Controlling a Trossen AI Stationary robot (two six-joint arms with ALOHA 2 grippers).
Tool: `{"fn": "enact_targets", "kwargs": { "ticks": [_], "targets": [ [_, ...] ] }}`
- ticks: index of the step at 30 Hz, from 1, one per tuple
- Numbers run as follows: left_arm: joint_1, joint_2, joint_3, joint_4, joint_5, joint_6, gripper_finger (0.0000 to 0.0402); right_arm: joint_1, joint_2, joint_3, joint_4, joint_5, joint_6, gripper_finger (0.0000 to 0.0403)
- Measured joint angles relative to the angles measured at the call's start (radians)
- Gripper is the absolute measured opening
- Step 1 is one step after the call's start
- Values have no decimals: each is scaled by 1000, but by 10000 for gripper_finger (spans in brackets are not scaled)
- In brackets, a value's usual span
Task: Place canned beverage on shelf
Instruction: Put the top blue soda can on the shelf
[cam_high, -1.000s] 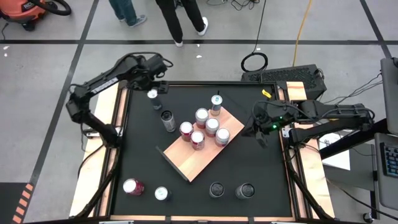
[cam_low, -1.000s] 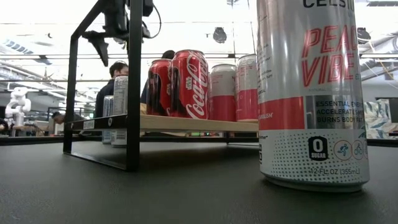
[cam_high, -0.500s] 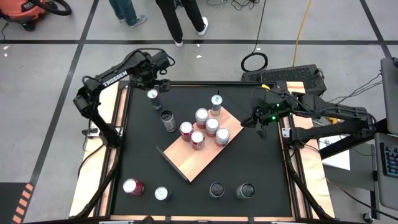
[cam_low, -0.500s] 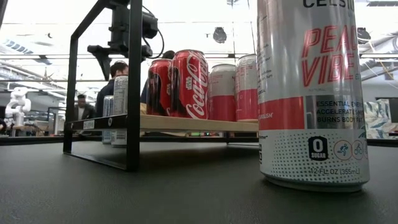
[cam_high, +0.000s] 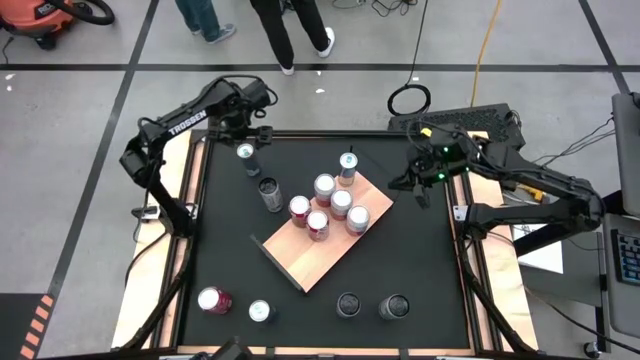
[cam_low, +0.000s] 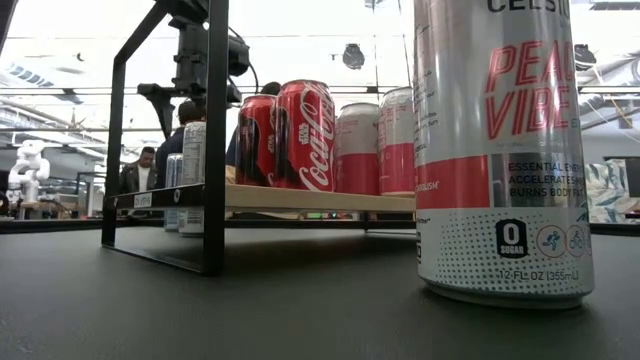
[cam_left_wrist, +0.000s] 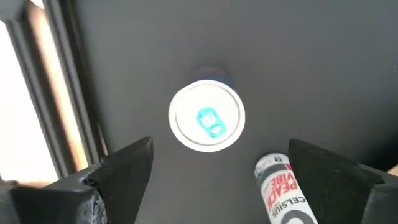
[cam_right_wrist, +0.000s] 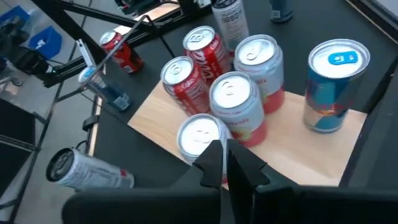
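Left gripper (cam_left_wrist: 211, 165) spread wide, poised straight above the upright blue-tab can (cam_left_wrist: 206, 116) by the table's far-left edge, long axis vertical, apart from the shelf (cam_high: 325, 245); right gripper (cam_high: 415, 195) shut, farther off, beside the shelf.

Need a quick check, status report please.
Left claw open above blue-tab can. Right claw shut, beside shelf. Nothing blocking.
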Motion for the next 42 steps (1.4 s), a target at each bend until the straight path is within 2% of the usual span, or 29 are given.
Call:
{"fn": "enact_targets", "kwargs": {
  "ticks": [3,18,42],
  "targets": [
    [2,3,-16,20,42,-1,364,-36,9,0,0,-17,-22,0],
    [2,4,-120,102,53,-28,364,-143,79,0,51,-138,-114,0],
    [8,56,-138,152,24,-58,363,-192,80,0,45,-139,-193,0]
  ]
}}
